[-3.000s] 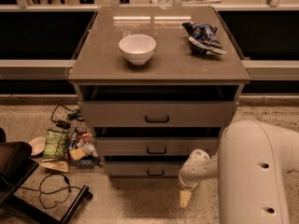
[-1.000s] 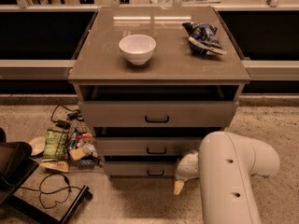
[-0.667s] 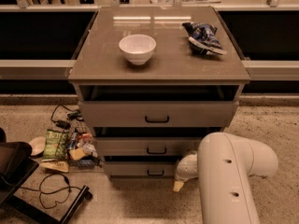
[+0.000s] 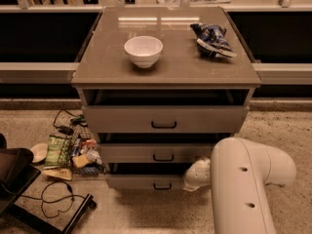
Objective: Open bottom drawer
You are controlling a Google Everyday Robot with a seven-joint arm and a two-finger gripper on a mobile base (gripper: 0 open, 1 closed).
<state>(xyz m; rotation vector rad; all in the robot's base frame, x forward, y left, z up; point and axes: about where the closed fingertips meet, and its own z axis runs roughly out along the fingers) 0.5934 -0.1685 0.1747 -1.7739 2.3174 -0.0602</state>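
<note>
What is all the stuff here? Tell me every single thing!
cabinet: one, grey-beige, middle of the view
bowl: one, white, on the cabinet top, left
snack bag: one, blue, on the cabinet top, right
top drawer: one, grey-beige, highest
middle drawer: one, grey-beige, between the others
bottom drawer: one, grey-beige, lowest
snack packets: several, mixed colours, floor left of the cabinet
cables: black, floor at left
arm: one, white, lower right
gripper: one, white, at the bottom drawer's right end

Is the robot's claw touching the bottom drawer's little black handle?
Apart. Camera view shows the gripper right of the handle, with bare bottom drawer front between them.
</note>
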